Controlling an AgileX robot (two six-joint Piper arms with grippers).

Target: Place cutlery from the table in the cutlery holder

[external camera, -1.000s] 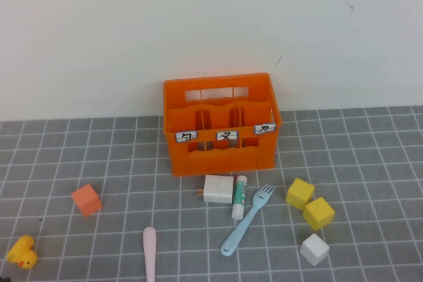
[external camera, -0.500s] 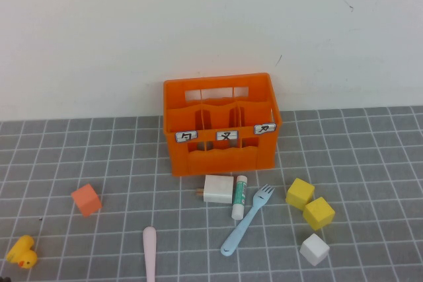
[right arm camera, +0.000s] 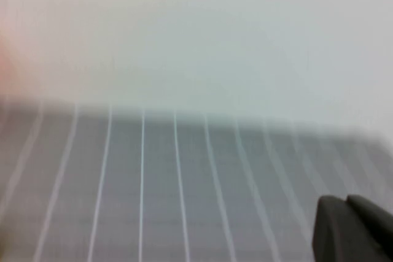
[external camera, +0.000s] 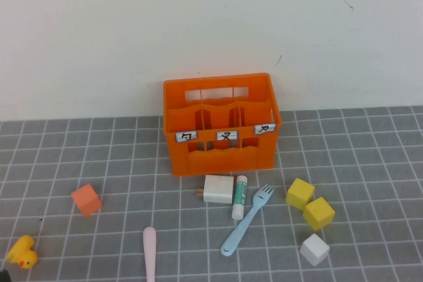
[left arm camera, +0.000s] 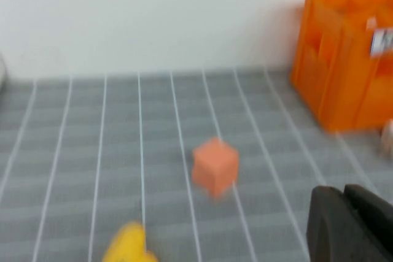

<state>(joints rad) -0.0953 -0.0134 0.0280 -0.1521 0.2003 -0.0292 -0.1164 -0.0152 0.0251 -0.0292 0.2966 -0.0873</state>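
The orange cutlery holder [external camera: 221,123] stands at the back middle of the grey tiled table [external camera: 370,156], against the wall. In front of it lies a light blue fork [external camera: 246,219], tines toward the holder. A pale pink utensil [external camera: 150,253] lies at the front edge, left of the fork. Neither arm shows in the high view. In the left wrist view my left gripper [left arm camera: 344,197] is shut and empty, well above the table, with the holder [left arm camera: 344,59] off to one side. My right gripper [right arm camera: 347,204] is shut and empty over bare tiles.
A white-and-green tube [external camera: 238,196] and a white block [external camera: 218,189] lie beside the fork. Two yellow cubes [external camera: 299,193] [external camera: 318,212] and a white cube [external camera: 314,249] sit to the right. An orange cube [external camera: 86,199] [left arm camera: 215,165] and a yellow duck [external camera: 22,253] sit at the left.
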